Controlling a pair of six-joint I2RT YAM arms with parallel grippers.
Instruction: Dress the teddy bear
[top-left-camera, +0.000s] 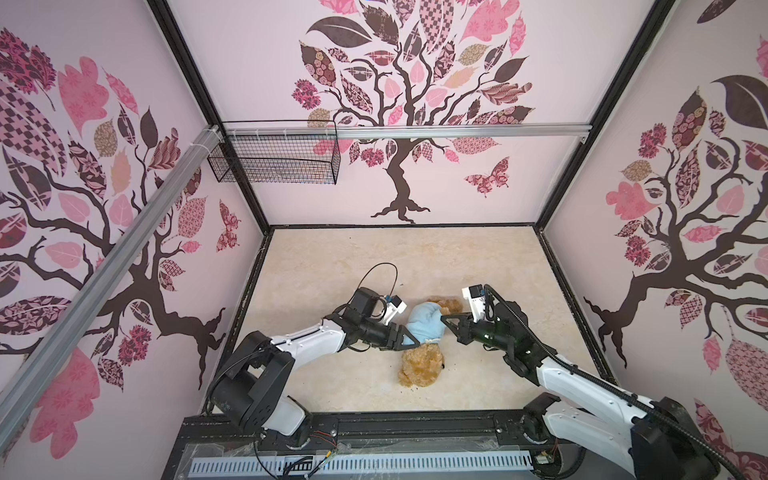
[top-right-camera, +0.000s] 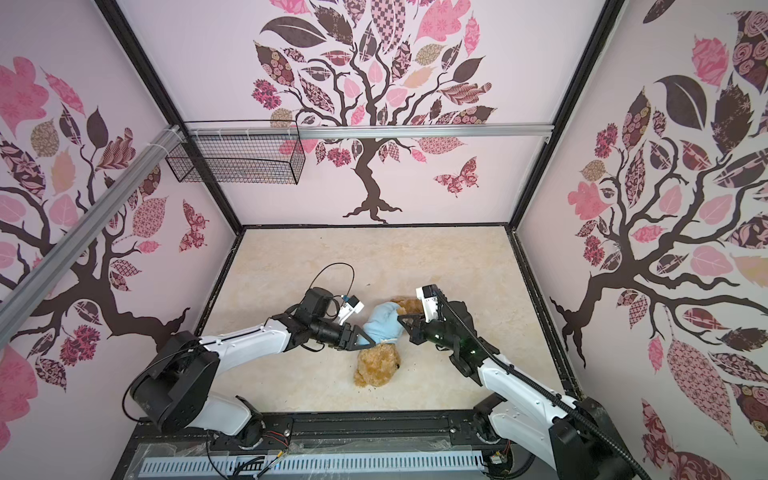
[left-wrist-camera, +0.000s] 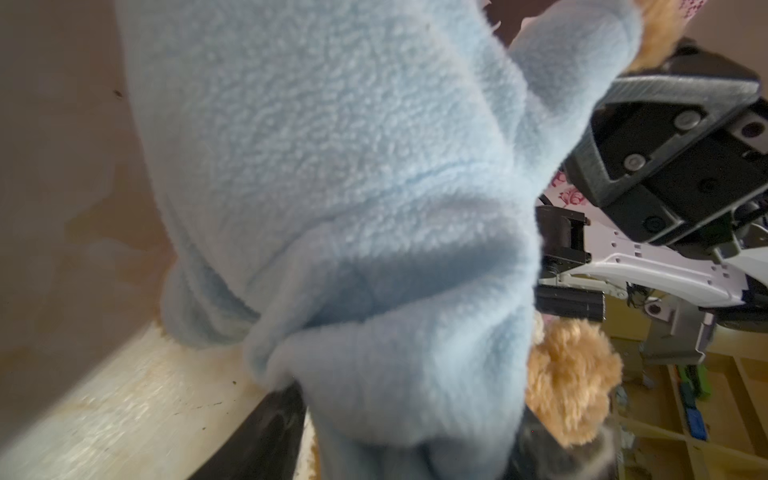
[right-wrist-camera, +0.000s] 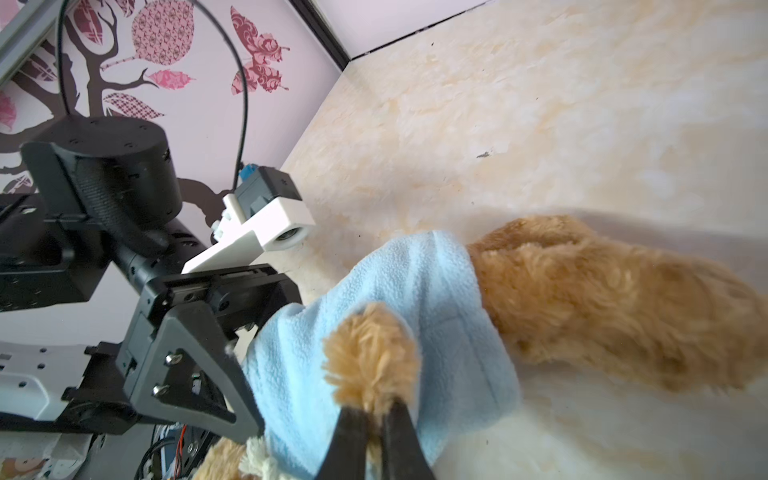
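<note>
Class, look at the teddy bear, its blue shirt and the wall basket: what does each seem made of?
The teddy bear: shaggy golden-brown plush, long tufted fibres. The shirt: light-blue fleece, likely synthetic, nubbly matte nap. The basket: thin black wire mesh, probably coated metal.

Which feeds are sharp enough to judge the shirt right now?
Left wrist view: blue fleece shirt fills the frame, soft near the lens; table smeared. Right wrist view: teddy bear slightly blurred, table beside it washed out. Both top views: sharp and evenly lit.
</note>
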